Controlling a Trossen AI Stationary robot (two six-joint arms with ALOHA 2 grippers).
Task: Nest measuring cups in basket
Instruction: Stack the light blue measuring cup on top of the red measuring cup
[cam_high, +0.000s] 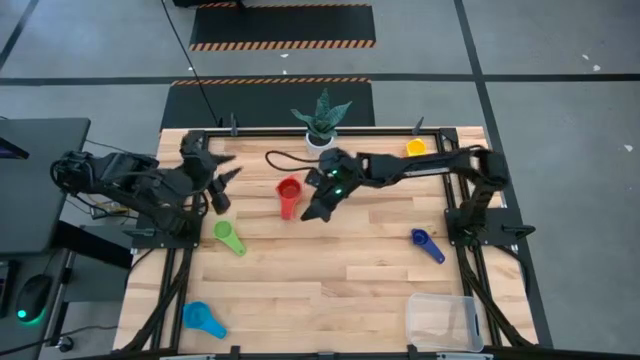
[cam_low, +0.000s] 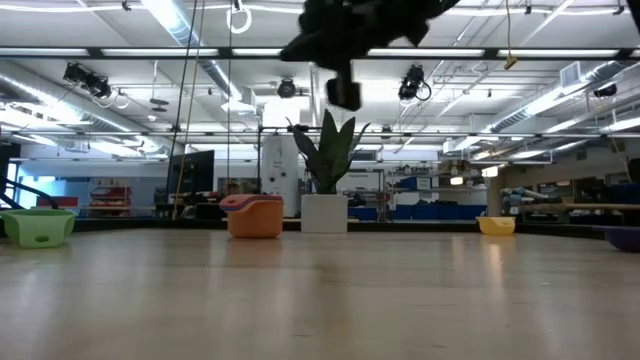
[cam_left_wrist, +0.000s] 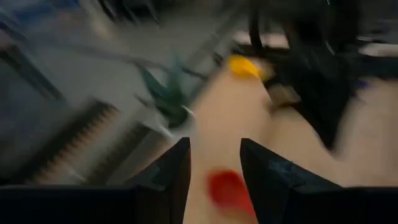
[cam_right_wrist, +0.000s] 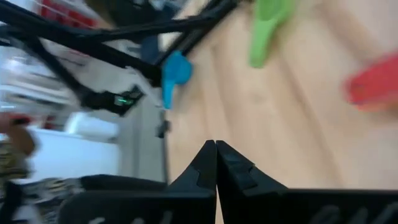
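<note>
In the high view five measuring cups lie apart on the table: red (cam_high: 288, 192) in the middle, green (cam_high: 229, 237), light blue (cam_high: 203, 319) at the near left, navy (cam_high: 427, 244) and yellow (cam_high: 416, 148). In the low view an orange cup shows under the red one, with a blue edge between them. The clear basket (cam_high: 443, 320) stands at the near right corner. My right gripper (cam_high: 308, 214) is shut and hangs above the table just right of the red cup, touching nothing. My left gripper (cam_high: 230, 167) is open, left of the red cup; in its wrist view the red cup (cam_left_wrist: 227, 190) shows beyond the gap between its fingers.
A white plant pot (cam_high: 320, 138) stands at the middle of the far edge, with a dark cable (cam_high: 285, 160) curled beside it. A raised dark frame (cam_high: 455, 215) borders the table on the left, far and right sides. Bare wood lies between the cups and the basket.
</note>
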